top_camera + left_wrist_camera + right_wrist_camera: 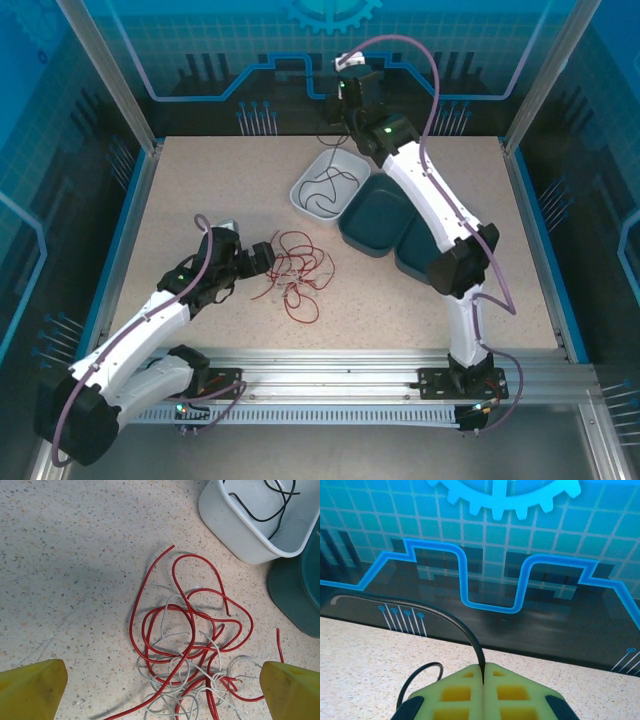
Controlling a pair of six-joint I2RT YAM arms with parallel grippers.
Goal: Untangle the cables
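Step in hand: lifting the black cable away from the rest, over the white bin.
Right gripper: jaws closed on the black cable, raised above the bin at the back of the worktop.
Left gripper: jaws wide apart, empty, low over the tangle.
Tangle of red and white cables: knotted on the worktop, near the bin.
Next move: probably drop the black cable in, then close the left jaws on 1 free red loop, not the knot.

speckled table, tangled cables, white bin, teal bins
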